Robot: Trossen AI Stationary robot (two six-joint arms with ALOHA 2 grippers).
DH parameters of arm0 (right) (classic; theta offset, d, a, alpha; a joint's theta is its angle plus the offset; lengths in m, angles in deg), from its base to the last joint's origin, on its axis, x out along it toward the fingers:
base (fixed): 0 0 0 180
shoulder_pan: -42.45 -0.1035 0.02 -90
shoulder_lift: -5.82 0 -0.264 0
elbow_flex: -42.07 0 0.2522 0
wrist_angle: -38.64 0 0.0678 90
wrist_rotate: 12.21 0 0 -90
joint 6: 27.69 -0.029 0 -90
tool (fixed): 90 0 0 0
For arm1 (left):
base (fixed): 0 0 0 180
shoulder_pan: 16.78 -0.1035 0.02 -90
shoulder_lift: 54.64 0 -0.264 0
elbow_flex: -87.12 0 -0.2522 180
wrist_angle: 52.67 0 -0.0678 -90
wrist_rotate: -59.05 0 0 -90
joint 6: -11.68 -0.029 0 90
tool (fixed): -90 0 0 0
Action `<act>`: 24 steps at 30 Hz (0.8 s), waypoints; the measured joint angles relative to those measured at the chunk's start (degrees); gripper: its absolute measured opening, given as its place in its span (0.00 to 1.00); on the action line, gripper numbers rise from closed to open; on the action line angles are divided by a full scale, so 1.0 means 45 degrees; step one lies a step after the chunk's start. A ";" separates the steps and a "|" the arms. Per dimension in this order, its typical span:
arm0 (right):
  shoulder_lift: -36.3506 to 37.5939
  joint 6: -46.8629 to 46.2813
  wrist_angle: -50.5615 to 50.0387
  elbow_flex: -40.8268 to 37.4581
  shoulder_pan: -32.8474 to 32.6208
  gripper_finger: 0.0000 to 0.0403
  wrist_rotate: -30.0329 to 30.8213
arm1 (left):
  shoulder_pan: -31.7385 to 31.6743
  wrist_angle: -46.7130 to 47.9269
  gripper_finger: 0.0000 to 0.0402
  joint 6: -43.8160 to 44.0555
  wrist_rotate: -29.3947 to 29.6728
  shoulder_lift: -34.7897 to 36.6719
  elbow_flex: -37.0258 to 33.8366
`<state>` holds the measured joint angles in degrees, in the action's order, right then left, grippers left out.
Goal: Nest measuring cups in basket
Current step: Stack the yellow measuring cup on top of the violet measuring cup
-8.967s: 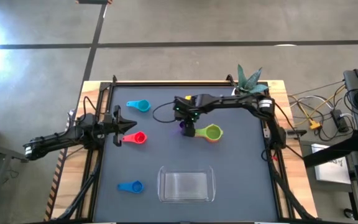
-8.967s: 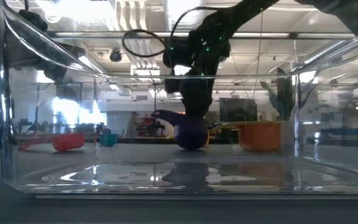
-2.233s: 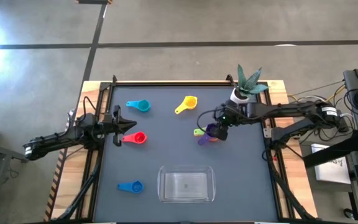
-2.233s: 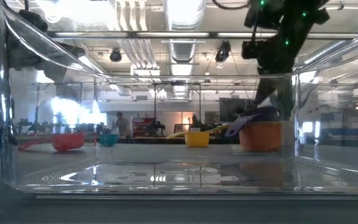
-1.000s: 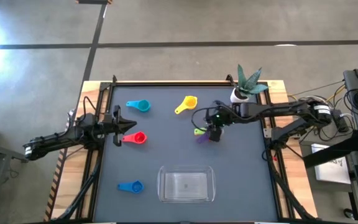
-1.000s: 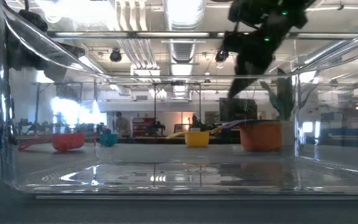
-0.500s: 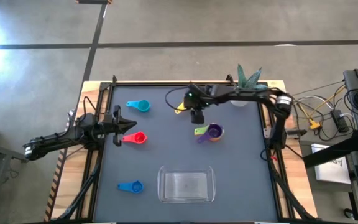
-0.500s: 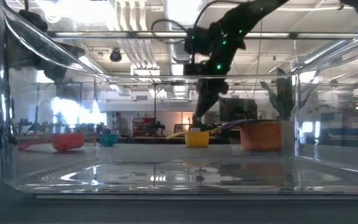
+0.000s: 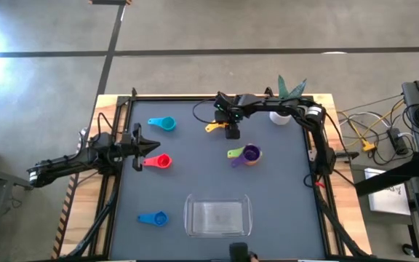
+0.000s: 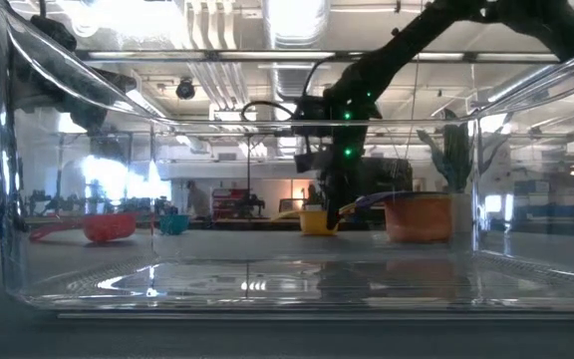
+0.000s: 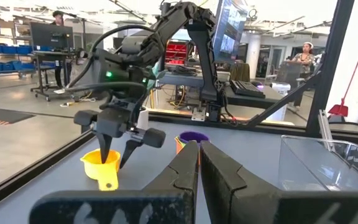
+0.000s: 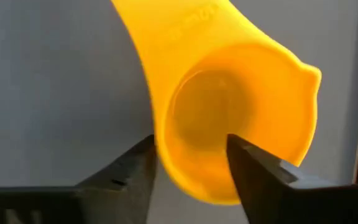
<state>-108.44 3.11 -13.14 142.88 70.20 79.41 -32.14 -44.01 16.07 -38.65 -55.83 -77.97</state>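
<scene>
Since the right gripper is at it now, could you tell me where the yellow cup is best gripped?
By its rim wall, from above: the yellow cup stands mouth-up, and the open right gripper already has one finger inside the bowl and one outside it.

Both arms are dark, slender and jointed. The right gripper (image 11: pixel 118 155) carries two tapering black fingers under a blocky wrist housing lit by small green lights, with a black cable looping above it. The left gripper (image 11: pixel 199 163) shows two matt black fingers
</scene>
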 joint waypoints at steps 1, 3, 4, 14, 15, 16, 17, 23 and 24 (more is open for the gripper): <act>-0.0014 0.0058 -0.0060 0.0000 0.0000 0.35 -0.0003 | 0.0000 -0.0001 0.00 0.0002 0.0003 0.0000 0.0003; 0.0025 0.0131 -0.0188 0.0000 -0.0022 0.22 -0.0010 | 0.0000 -0.0004 0.00 0.0004 0.0000 0.0000 0.0000; 0.0100 0.0129 -0.0195 -0.0004 -0.0059 0.14 -0.0005 | 0.0000 0.0000 0.00 0.0000 0.0005 0.0000 0.0000; 0.3327 -0.1820 -0.2669 -0.0297 -0.0845 0.02 0.0340 | 0.0000 -0.0005 0.00 0.0005 0.0005 0.0000 0.0000; 0.3827 -0.1834 -0.2912 -0.0499 -0.1150 0.02 0.0278 | 0.0000 0.0000 0.00 0.0005 0.0001 0.0000 0.0000; 0.4373 -0.1750 -0.3077 -0.0781 -0.1481 0.02 0.0221 | 0.0000 0.0000 0.00 0.0003 0.0002 0.0000 0.0000; 0.4907 -0.1627 -0.3205 -0.1136 -0.1821 0.02 0.0090 | 0.0000 -0.0002 0.00 0.0003 0.0001 0.0000 0.0003; 0.7868 -0.2648 -0.2916 -0.3404 -0.3617 0.02 0.0212 | 0.0000 -0.0001 0.00 0.0004 0.0004 0.0000 0.0000; 0.8269 -0.2972 -0.2884 -0.3689 -0.3798 0.02 0.0380 | 0.0000 -0.0005 0.00 0.0000 0.0001 0.0000 0.0000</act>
<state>-71.23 -10.27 -26.12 126.28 53.10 81.12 -32.14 -44.03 16.07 -38.65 -55.83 -77.97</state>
